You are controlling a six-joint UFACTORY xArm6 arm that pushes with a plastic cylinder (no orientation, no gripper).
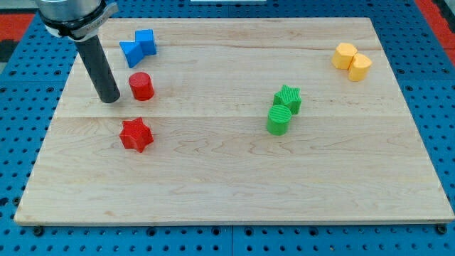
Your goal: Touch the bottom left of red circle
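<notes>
Pale wooden board (234, 163) lies on a blue pegboard bench (441, 107). In the upper left of the frame, my tip (110, 100) stands just left of the red cylinder block (141, 86), apparently apart; it carries nothing.

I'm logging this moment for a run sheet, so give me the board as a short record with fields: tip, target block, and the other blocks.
tip: my tip rests on the wooden board, just to the view's left of the red circle, narrow gap visible
target side: bottom left of it, not yet touched
red star: below the circle
blue blocks: two, touching, above the circle
green blocks: two, touching, mid board
yellow blocks: two, touching, top right
</notes>
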